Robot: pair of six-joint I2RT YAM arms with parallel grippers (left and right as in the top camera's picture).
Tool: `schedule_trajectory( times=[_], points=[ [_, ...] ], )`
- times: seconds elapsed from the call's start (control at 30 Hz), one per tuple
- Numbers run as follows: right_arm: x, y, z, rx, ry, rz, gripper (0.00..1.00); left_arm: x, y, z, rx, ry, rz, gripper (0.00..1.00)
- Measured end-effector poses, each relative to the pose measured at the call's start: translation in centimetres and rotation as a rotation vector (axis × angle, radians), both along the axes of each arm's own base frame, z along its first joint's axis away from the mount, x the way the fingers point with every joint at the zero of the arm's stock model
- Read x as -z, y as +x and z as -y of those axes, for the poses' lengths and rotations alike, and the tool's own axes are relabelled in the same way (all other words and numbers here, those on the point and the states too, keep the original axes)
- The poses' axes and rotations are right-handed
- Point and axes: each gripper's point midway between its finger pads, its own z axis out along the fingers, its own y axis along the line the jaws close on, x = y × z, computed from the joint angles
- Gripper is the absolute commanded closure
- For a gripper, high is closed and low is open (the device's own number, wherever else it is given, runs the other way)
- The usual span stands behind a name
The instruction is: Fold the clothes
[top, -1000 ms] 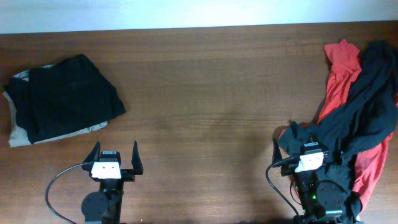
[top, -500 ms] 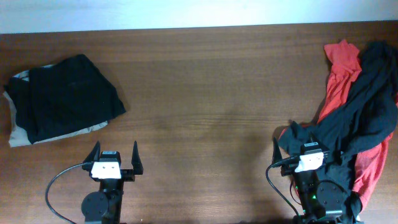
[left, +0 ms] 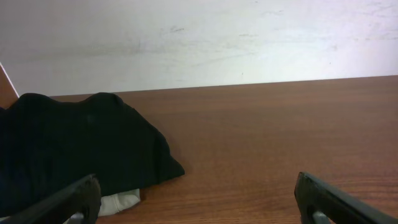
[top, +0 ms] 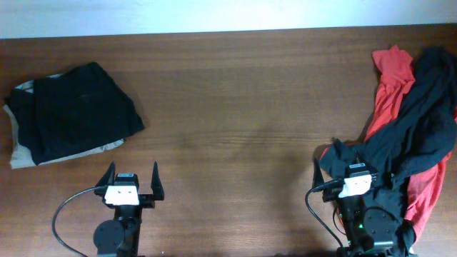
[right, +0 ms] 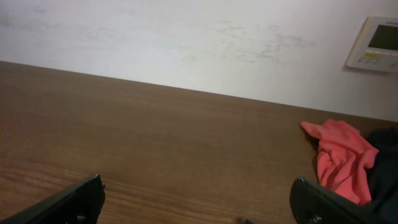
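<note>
A folded black garment (top: pixel 75 111) lies on a folded beige one (top: pixel 25 153) at the table's left; both show in the left wrist view, the black one (left: pixel 74 146) over the pale one (left: pixel 118 202). A loose pile of a red garment (top: pixel 389 86) and a black garment (top: pixel 421 121) lies at the right, partly beneath my right gripper; the red one shows in the right wrist view (right: pixel 339 158). My left gripper (top: pixel 132 178) is open and empty near the front edge (left: pixel 196 202). My right gripper (top: pixel 343 171) is open and empty (right: pixel 196 202).
The brown wooden table (top: pixel 243 114) stretches between the two piles. A white wall (left: pixel 199 37) stands behind the far edge. A white wall panel (right: pixel 376 43) hangs at the right of the right wrist view.
</note>
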Motion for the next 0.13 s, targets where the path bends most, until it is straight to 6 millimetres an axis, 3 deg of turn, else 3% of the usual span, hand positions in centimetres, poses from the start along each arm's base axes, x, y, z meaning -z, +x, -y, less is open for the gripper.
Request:
schedule_trajectory(
  times=[0.13],
  points=[
    [0.0, 0.0, 0.0, 0.0, 0.0, 0.0, 0.01, 0.0, 0.0, 0.0, 0.0, 0.0, 0.0, 0.01]
  ],
)
